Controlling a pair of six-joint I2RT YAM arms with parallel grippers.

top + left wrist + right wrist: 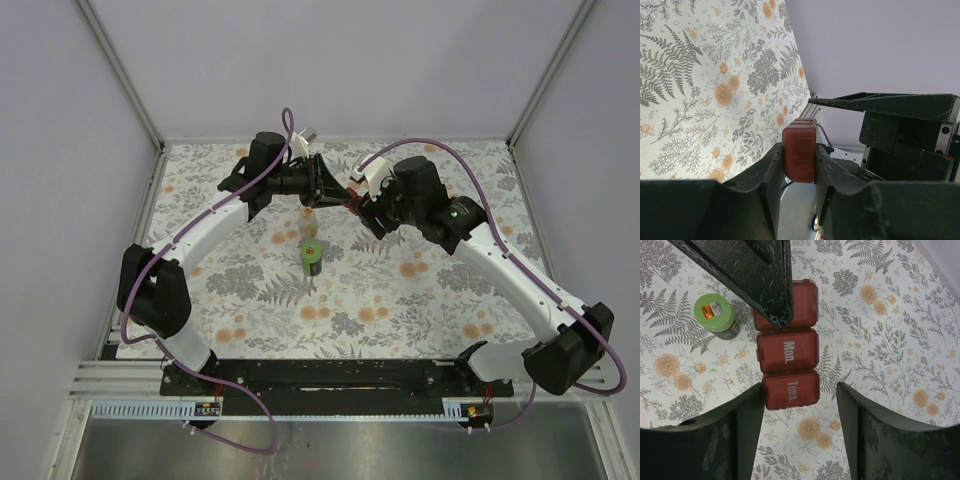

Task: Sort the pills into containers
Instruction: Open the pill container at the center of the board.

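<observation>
The dark-red pill box (787, 352) hangs above the cloth with its lids shut, marked "Mon." and "Tues.". My left gripper (797, 165) is shut on one end of the pill box (799, 155); one of its fingers (755, 275) covers that end in the right wrist view. My right gripper (799, 395) is open around the "Tues." end, its left finger against the box's side and its right finger clear of it. The green bottle (715, 314) stands upright on the cloth beside the box. A smaller pale-and-orange bottle (308, 225) stands just behind the green bottle (312, 257). No pills show.
Both arms meet over the far middle of the flowered cloth (400, 290). The right arm's dark body (905, 135) fills the right side of the left wrist view. Pale walls close in the back and both sides.
</observation>
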